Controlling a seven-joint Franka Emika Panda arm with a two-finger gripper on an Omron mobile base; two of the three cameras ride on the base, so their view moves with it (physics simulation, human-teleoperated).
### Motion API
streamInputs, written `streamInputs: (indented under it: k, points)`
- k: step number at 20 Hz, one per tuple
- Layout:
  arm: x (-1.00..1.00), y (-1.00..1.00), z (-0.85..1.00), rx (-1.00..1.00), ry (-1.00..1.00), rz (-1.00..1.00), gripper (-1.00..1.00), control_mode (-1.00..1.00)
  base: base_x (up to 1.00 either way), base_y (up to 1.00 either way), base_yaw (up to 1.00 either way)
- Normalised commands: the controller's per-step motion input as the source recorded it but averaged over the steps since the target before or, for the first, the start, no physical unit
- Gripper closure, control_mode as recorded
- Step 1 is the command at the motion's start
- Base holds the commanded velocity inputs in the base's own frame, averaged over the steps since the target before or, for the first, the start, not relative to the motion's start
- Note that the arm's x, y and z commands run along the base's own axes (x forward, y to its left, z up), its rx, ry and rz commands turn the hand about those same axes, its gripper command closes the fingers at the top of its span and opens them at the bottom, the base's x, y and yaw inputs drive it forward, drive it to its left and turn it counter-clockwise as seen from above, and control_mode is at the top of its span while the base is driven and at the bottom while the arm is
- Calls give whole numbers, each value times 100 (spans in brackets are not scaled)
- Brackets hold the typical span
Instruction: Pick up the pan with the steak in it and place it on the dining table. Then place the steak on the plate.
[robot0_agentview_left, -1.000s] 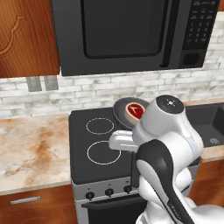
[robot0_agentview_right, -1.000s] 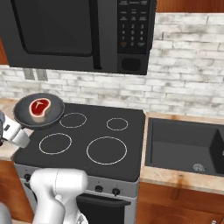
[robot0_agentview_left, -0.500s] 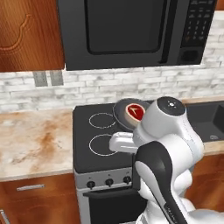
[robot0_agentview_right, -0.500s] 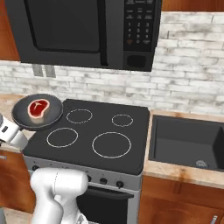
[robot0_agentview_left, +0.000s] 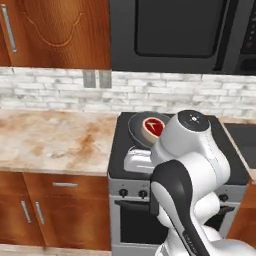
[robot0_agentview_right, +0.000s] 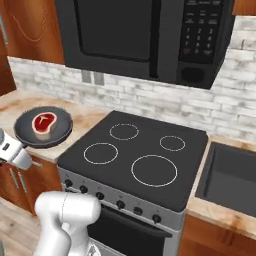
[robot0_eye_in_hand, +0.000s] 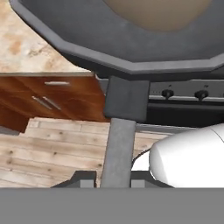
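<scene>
Pan (robot0_agentview_right: 43, 130) holds 1 steak (robot0_agentview_right: 43, 122), its handle clamped in the hand (robot0_eye_in_hand: 117, 177).

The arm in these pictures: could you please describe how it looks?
The arm is glossy white with rounded, bulbous segments and a curved black band at one joint. A round grey cap tops its upper joint. In the hand view, the gripper has small dark grey jaws.

The whole scene sits differently in both base views than a second ago, because the base is driving and the cameras go with it. The stove (robot0_agentview_right: 132, 160) and microwave (robot0_agentview_right: 145, 37) now lie further right, and more marbled counter (robot0_agentview_left: 55, 142) and wooden cabinets (robot0_agentview_left: 55, 212) show on the left. The pan (robot0_agentview_right: 43, 127), with the steak (robot0_agentview_right: 43, 121) inside, now hangs over the counter edge beside the stove rather than above the burners.
</scene>
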Motion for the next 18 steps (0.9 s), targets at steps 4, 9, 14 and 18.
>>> streamInputs:
  k: [4,9,14,18]
  points:
    - [0,0,0,0,0,0,100,100,-9,0,49]
    - [0,0,0,0,0,0,100,100,-7,0,50]
    - [0,0,0,0,0,0,100,100,-15,0,48]
    - [0,0,0,0,0,0,100,100,-21,0,45]
